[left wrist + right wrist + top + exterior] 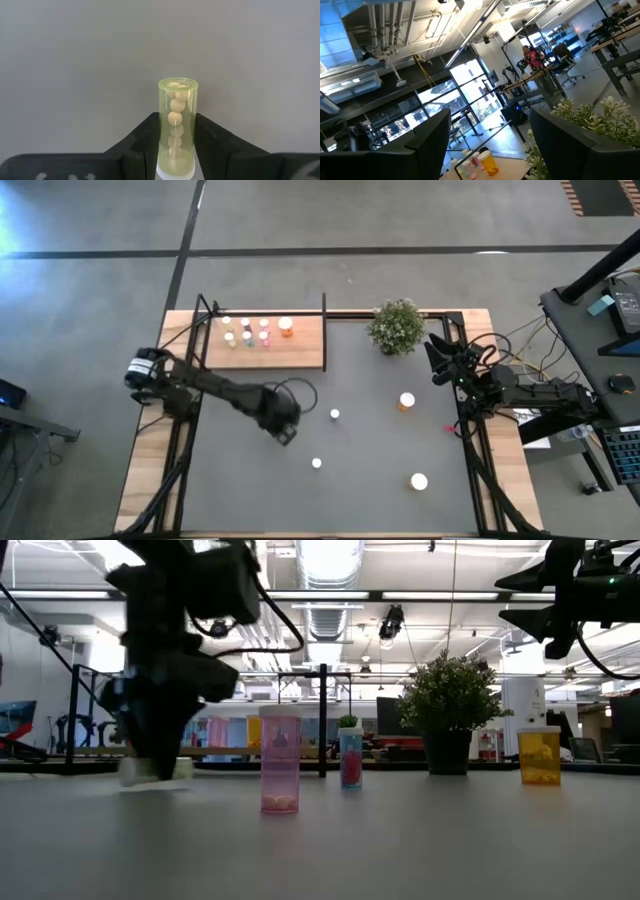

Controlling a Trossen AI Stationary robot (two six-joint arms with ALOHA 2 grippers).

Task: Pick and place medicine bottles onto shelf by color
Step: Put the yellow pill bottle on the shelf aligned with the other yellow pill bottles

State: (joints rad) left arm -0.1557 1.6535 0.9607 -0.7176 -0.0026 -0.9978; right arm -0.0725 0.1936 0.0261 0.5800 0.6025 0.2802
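Observation:
My left gripper point(287, 430) points down over the table's left middle, shut on a yellow-green medicine bottle point(177, 120) with pale balls inside. In the low view this gripper point(150, 765) is a dark blur. The light-wood shelf point(300, 350) stands at the far left and carries several small bottles point(247, 330). Loose bottles stand upright on the table: a pink one point(280, 772), a bluish one point(350, 758) and an orange one point(540, 755). My right gripper point(490, 130) waits open at the far right, raised beside the plant. My left gripper pinches the yellow-green bottle's round side point(165, 132) between its two fingers point(145, 140), on the part below the white cap point(175, 175). The fingers come from above, pointing down. The bottle lies on its side between them, along the table.
A bushy potted plant point(397, 326) stands at the far edge, right of the shelf. White-capped bottles stand at mid-table point(334, 414), nearer the front point(317, 463), point(419, 481) and at the right point(407, 401). Black frame posts rise at the shelf's corners point(324, 310).

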